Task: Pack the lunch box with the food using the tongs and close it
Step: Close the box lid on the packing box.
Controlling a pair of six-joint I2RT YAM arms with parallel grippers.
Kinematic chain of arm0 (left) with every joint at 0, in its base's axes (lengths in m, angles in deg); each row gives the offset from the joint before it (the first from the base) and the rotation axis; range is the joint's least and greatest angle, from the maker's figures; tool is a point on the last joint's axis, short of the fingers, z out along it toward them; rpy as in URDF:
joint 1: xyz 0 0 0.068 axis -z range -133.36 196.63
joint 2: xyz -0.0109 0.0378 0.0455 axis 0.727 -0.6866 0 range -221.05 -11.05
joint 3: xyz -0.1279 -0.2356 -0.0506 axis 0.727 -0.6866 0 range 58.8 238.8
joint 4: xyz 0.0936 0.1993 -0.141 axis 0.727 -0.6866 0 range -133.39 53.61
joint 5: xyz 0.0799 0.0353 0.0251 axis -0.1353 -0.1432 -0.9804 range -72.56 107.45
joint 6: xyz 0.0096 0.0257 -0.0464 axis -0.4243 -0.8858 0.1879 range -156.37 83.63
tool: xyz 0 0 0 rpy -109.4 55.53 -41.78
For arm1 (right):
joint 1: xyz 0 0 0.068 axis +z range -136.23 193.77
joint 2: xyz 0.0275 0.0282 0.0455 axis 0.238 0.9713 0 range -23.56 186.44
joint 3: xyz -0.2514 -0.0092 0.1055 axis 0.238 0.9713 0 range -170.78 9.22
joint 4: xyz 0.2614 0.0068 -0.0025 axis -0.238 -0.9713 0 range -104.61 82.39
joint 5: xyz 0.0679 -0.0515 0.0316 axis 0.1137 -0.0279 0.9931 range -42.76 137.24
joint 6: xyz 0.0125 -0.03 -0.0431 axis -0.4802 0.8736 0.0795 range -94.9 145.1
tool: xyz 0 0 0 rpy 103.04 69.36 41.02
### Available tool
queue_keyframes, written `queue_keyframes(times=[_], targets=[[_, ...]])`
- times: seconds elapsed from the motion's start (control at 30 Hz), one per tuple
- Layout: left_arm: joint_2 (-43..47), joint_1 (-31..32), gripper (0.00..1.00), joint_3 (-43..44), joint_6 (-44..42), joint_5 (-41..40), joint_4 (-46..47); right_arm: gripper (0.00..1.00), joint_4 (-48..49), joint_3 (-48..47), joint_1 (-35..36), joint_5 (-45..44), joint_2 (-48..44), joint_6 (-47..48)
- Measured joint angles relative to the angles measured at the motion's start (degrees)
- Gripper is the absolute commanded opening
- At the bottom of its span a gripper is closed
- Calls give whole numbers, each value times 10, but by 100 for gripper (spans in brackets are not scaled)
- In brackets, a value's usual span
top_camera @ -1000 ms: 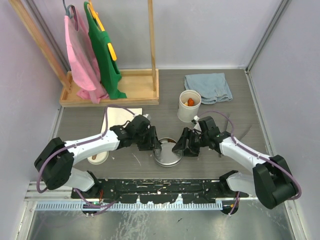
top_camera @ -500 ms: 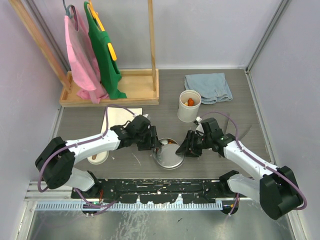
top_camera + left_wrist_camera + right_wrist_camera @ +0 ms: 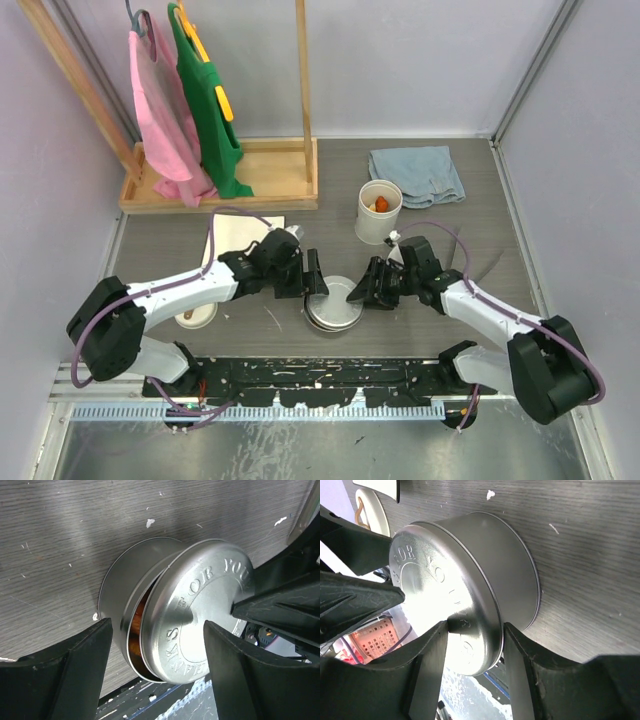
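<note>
Two grippers; one tin (lidded)

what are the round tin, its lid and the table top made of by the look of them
The tin looks like thin brushed steel: grey, with soft streaked reflections. Its lid seems to be the same metal, shinier, with raised stamped lettering and a rolled rim. The table top looks like grey wood-grain laminate, matte with fine parallel lines; it could be real wood.

Overhead camera behind the arm bases facing down, both wrist cameras close on the same steel tin from opposite sides
</note>
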Motion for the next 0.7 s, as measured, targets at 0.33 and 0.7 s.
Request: queue_keyframes(times=[0.33, 0.7], targets=[[0, -4, 62, 0, -8, 18, 2, 57, 30, 2, 0, 9, 34, 11], [6, -7, 62, -26, 27, 28, 21, 60, 9, -8, 4, 35, 42, 47]])
